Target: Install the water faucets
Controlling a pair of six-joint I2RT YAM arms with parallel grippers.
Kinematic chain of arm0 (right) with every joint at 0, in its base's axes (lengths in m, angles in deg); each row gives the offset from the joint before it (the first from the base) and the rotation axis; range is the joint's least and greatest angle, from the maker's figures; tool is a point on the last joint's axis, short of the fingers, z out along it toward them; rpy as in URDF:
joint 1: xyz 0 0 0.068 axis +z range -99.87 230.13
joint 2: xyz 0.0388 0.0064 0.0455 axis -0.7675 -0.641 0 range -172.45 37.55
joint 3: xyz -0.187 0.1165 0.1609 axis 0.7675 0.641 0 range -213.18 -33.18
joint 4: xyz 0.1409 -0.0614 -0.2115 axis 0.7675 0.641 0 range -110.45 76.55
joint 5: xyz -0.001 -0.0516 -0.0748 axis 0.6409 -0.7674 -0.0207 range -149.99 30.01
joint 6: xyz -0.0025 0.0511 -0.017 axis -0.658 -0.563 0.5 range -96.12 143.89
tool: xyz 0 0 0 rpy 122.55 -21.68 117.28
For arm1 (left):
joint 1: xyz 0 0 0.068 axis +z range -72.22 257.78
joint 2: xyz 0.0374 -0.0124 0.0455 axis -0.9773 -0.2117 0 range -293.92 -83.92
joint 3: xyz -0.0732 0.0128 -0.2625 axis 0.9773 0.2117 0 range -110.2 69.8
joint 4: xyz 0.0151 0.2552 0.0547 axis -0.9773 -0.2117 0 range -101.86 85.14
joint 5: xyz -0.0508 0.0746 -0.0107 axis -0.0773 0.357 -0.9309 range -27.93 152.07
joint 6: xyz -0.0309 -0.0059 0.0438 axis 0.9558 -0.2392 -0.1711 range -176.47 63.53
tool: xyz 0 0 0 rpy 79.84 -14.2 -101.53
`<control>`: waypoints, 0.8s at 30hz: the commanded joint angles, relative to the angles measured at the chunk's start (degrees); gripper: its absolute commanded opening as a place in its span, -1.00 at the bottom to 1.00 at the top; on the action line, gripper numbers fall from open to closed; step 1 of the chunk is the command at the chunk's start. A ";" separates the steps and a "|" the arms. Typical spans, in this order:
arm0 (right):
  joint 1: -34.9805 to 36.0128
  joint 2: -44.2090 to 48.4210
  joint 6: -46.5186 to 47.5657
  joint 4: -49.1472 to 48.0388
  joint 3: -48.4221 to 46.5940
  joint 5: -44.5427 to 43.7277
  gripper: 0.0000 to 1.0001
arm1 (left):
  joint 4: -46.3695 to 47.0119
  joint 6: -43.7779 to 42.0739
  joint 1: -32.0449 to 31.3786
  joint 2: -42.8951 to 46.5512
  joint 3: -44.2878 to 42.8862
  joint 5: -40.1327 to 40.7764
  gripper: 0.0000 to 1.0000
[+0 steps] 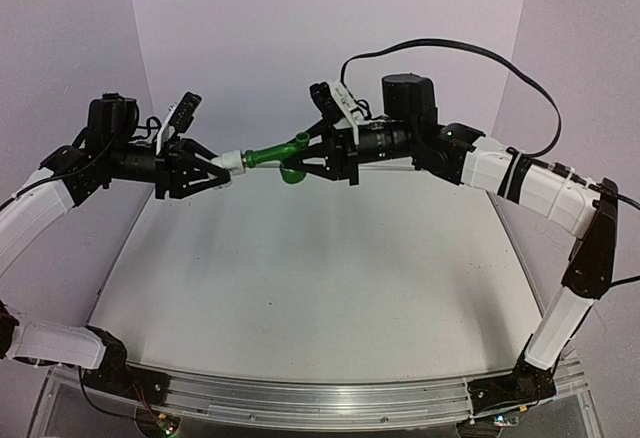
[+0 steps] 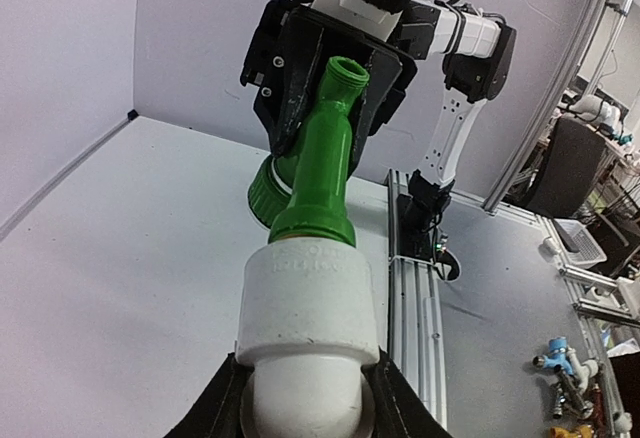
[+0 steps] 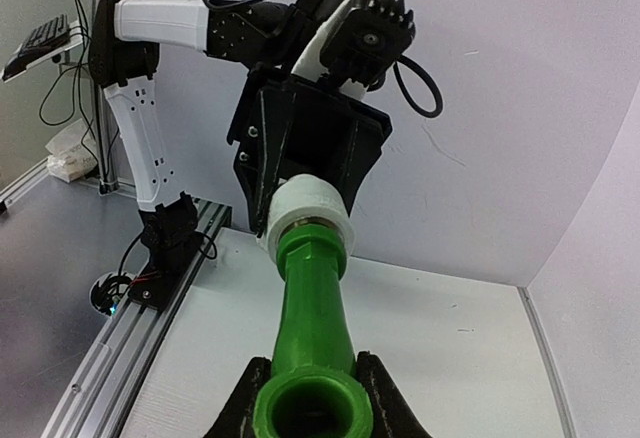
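The tap and fitting form a bar between the left gripper and right gripper, blocking any pass straight between them. Under that bar, open air reaches down to the table. The back wall stands close behind, and side walls close in left and right. A cable loops above the right arm.

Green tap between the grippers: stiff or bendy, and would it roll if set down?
Probably stiff: the green tap runs straight from white fitting to right gripper, no sag. Its angled side branch likely stops rolling.
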 commanded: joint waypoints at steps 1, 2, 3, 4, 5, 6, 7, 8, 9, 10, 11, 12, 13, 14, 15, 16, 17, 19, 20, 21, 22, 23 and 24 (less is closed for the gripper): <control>4.03 -2.49 -3.55 -6.71 -2.23 5.20 -1.00 | 5.40 -10.32 -6.55 -0.35 -0.34 4.83 -1.00; 4.08 -2.49 -3.75 -6.73 -2.19 5.37 -1.00 | 5.42 -12.04 -7.04 -0.31 -0.13 5.19 -1.00; 4.08 -2.44 -3.81 -6.76 -2.11 5.49 -1.00 | 5.43 -14.27 -7.47 -0.22 0.23 5.33 -1.00; 4.08 -2.33 -3.83 -6.74 -1.92 5.81 -1.00 | 5.46 -16.19 -8.01 -0.04 0.68 5.52 -1.00; 4.10 -2.21 -3.90 -6.75 -1.80 6.09 -1.00 | 5.43 -17.80 -8.58 0.20 1.16 6.12 -1.00; 4.10 -2.09 -3.94 -6.73 -1.70 6.31 -1.00 | 5.42 -19.43 -8.79 0.26 1.52 6.32 -1.00; 4.10 -2.00 -4.09 -6.75 -1.58 6.36 -1.00 | 5.42 -20.90 -8.85 0.33 1.78 6.40 -1.00; 4.10 -1.87 -4.21 -6.73 -1.45 6.40 -1.00 | 5.39 -22.23 -8.91 0.16 1.89 6.89 -1.00; 4.10 -1.77 -4.36 -6.73 -1.39 6.54 -1.00 | 5.35 -23.08 -8.94 0.01 1.99 7.29 -1.00; 4.09 -1.68 -4.53 -6.73 -1.27 6.66 -1.00 | 5.23 -24.03 -8.94 -0.20 2.04 7.40 -1.00; 4.07 -1.57 -4.65 -6.73 -1.07 6.71 -1.00 | 5.17 -25.14 -8.94 -0.37 2.11 7.43 -1.00; 4.07 -1.50 -4.81 -6.74 -0.95 6.61 -1.00 | 5.16 -26.11 -9.04 -0.49 2.26 7.66 -1.00; 4.10 -1.45 -4.99 -6.75 -0.89 6.46 -1.00 | 5.16 -27.01 -9.17 -0.60 2.43 7.97 -1.00; 4.09 -1.44 -5.37 -6.77 -0.91 6.23 -1.00 | 5.18 -27.92 -9.62 -0.54 2.60 9.36 -1.00; 4.08 -1.44 -5.69 -6.89 -0.87 6.10 -1.00 | 5.20 -28.88 -10.06 -0.48 2.77 10.82 -1.00; 4.09 -1.39 -6.12 -7.21 -0.61 5.86 -1.00 | 5.56 -29.48 -10.48 -0.49 3.00 12.19 -1.00; 4.08 -1.36 -7.10 -8.26 -0.24 5.70 -1.00 | 6.64 -29.51 -10.76 -0.36 3.37 13.44 -1.00; 4.09 -1.35 -8.90 -10.54 0.78 5.62 -1.00 | 10.58 -28.89 -11.03 0.38 5.06 14.77 -1.00; 4.07 -1.36 -9.85 -11.87 1.35 5.58 -1.00 | 13.49 -28.22 -11.12 0.99 6.33 15.18 -1.00; 4.05 -1.40 -10.72 -13.03 1.87 5.46 -1.00 | 16.14 -27.51 -11.14 1.61 7.55 15.28 -1.00; 4.07 -1.40 -11.61 -14.21 2.26 5.23 -1.00 | 18.54 -26.95 -11.14 2.10 8.62 15.30 -1.00; 4.06 -1.33 -12.50 -15.47 2.76 4.95 -1.00 | 20.41 -26.41 -11.16 2.33 9.22 15.30 -1.00; 4.09 -1.35 -13.39 -16.53 3.36 4.46 -1.00 | 21.96 -25.81 -11.22 2.52 9.75 15.44 -1.00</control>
